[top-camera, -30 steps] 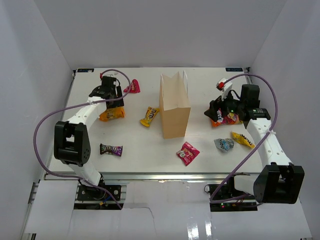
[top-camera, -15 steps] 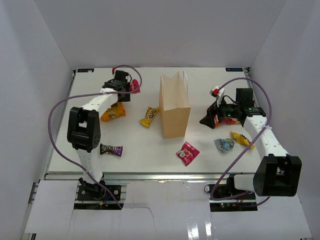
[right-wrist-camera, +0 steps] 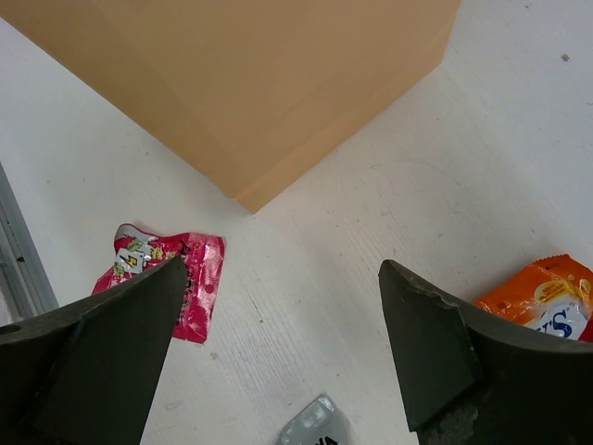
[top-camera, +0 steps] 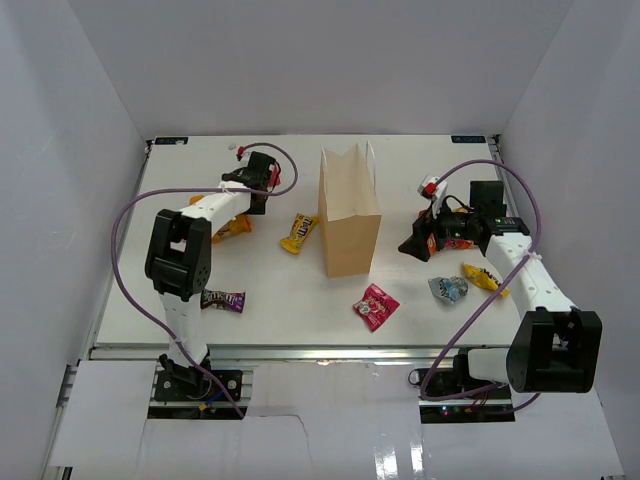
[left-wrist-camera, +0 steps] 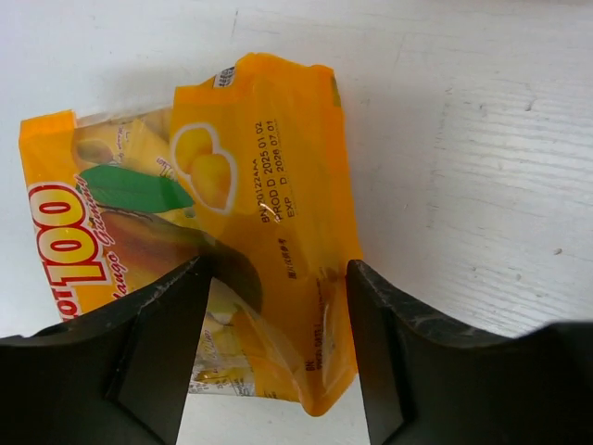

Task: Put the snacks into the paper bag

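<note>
The tan paper bag (top-camera: pixel 348 210) stands upright mid-table; its base shows in the right wrist view (right-wrist-camera: pixel 250 83). My left gripper (top-camera: pixel 248 205) (left-wrist-camera: pixel 278 269) is open, its fingers either side of one end of an orange mango candy packet (left-wrist-camera: pixel 241 213) (top-camera: pixel 230 228) lying on the table. My right gripper (top-camera: pixel 412 245) (right-wrist-camera: pixel 283 269) is open and empty over bare table right of the bag. A pink packet (top-camera: pixel 375 305) (right-wrist-camera: pixel 162 278), a silvery blue packet (top-camera: pixel 448 289), a yellow packet (top-camera: pixel 298 232), a dark purple packet (top-camera: pixel 221 299) and another yellow packet (top-camera: pixel 485 278) lie loose.
Orange and red packets (top-camera: pixel 455 242) lie under my right wrist; the orange one shows in the right wrist view (right-wrist-camera: pixel 547 297). A red packet (top-camera: pixel 272 178) is mostly hidden behind my left wrist. White walls enclose the table on three sides.
My left arm has swung right, so its gripper now sits over the orange packet's end. My right gripper has moved slightly left and down.
</note>
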You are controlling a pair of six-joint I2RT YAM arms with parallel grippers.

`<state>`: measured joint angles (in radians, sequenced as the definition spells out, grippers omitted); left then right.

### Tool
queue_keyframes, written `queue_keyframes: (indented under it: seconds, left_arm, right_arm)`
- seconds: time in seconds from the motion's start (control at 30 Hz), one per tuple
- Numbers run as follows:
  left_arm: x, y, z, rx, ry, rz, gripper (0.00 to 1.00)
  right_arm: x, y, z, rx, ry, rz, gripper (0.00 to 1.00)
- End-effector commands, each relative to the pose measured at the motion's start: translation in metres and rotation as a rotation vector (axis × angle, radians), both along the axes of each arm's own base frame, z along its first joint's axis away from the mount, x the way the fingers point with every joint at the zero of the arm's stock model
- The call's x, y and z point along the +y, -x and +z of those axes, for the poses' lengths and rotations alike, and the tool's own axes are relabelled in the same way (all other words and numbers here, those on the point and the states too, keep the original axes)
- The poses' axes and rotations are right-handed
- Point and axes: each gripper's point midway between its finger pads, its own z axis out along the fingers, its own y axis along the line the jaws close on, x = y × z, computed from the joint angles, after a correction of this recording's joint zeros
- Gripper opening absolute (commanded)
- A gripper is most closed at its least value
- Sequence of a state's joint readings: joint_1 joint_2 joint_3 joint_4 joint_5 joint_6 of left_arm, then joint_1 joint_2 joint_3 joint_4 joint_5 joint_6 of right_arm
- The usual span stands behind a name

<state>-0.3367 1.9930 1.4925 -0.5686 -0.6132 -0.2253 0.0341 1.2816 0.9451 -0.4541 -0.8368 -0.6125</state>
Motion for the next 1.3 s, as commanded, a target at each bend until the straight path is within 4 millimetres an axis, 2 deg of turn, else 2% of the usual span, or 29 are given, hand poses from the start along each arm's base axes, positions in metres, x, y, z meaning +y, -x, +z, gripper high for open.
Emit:
queue_keyframes:
  seconds: [0.0, 0.07, 0.1, 0.17, 0.2, 0.23, 0.33, 0.37, 0.43, 0.47, 0.53, 0.57, 0.6, 0.67, 0.7, 0.8, 0.83, 0.97, 1.1, 1.17, 1.27]
  left_arm:
    - [0.007, 0.006, -0.007, 0.010, -0.011, 0.040, 0.69]
    - [0.005, 0.009, -0.017, 0.029, 0.004, 0.045, 0.56]
    - [0.002, 0.010, -0.022, 0.041, 0.023, 0.038, 0.47]
    - [0.000, 0.012, -0.027, 0.053, 0.034, 0.036, 0.38]
    - [-0.002, 0.014, -0.029, 0.062, 0.046, 0.030, 0.28]
    - [-0.003, 0.015, -0.030, 0.064, 0.052, 0.028, 0.24]
    - [-0.007, 0.017, -0.016, 0.041, 0.090, 0.011, 0.07]
    - [-0.009, 0.018, -0.002, 0.014, 0.112, 0.000, 0.05]
    - [-0.015, 0.023, 0.008, 0.010, 0.150, -0.044, 0.00]
    - [-0.019, 0.024, 0.029, -0.030, 0.184, -0.072, 0.00]
    - [-0.025, 0.034, 0.042, -0.043, 0.222, -0.128, 0.00]
    - [-0.038, 0.039, 0.049, -0.045, 0.288, -0.191, 0.00]
    - [-0.043, 0.045, 0.076, -0.102, 0.329, -0.231, 0.00]
    - [-0.053, 0.062, 0.085, -0.115, 0.407, -0.283, 0.00]
    - [-0.052, 0.070, 0.106, -0.166, 0.434, -0.298, 0.00]
    - [-0.053, 0.090, 0.118, -0.188, 0.514, -0.296, 0.00]
    - [-0.052, 0.098, 0.130, -0.217, 0.545, -0.285, 0.00]
    - [-0.044, 0.113, 0.164, -0.315, 0.632, -0.236, 0.00]
    - [-0.047, 0.119, 0.198, -0.414, 0.737, -0.229, 0.00]
    - [-0.047, 0.120, 0.221, -0.477, 0.778, -0.222, 0.00]
    - [-0.060, 0.124, 0.260, -0.555, 0.865, -0.294, 0.00]
  right_arm:
    - [0.003, 0.003, 0.008, -0.039, -0.016, 0.026, 0.90]
    - [0.003, 0.004, 0.010, -0.043, -0.016, 0.029, 0.90]
    - [0.003, 0.005, 0.011, -0.047, -0.016, 0.033, 0.90]
    - [0.004, 0.005, 0.015, -0.057, -0.015, 0.041, 0.90]
    - [0.004, 0.007, 0.021, -0.071, -0.015, 0.055, 0.90]
    - [0.005, 0.008, 0.025, -0.082, -0.016, 0.068, 0.90]
    - [0.013, 0.023, 0.051, -0.166, -0.040, 0.176, 0.90]
    - [0.015, 0.028, 0.058, -0.193, -0.049, 0.208, 0.91]
    - [0.020, 0.040, 0.077, -0.280, -0.060, 0.284, 0.90]
    - [0.022, 0.044, 0.084, -0.312, -0.068, 0.312, 0.90]
    - [0.022, 0.052, 0.093, -0.398, -0.046, 0.368, 0.90]
    - [0.024, 0.056, 0.101, -0.442, -0.049, 0.398, 0.90]
    - [0.025, 0.059, 0.106, -0.478, -0.044, 0.420, 0.90]
    - [0.027, 0.063, 0.112, -0.538, -0.032, 0.463, 0.90]
    - [0.029, 0.065, 0.121, -0.565, -0.034, 0.480, 0.90]
    - [0.039, 0.072, 0.134, -0.603, -0.032, 0.530, 0.90]
    - [0.041, 0.074, 0.136, -0.605, -0.034, 0.541, 0.90]
    - [0.056, 0.080, 0.144, -0.608, -0.046, 0.569, 0.90]
    - [0.062, 0.076, 0.146, -0.581, -0.087, 0.545, 0.90]
    - [0.065, 0.076, 0.152, -0.566, -0.113, 0.527, 0.90]
    - [0.065, 0.078, 0.160, -0.561, -0.136, 0.506, 0.91]
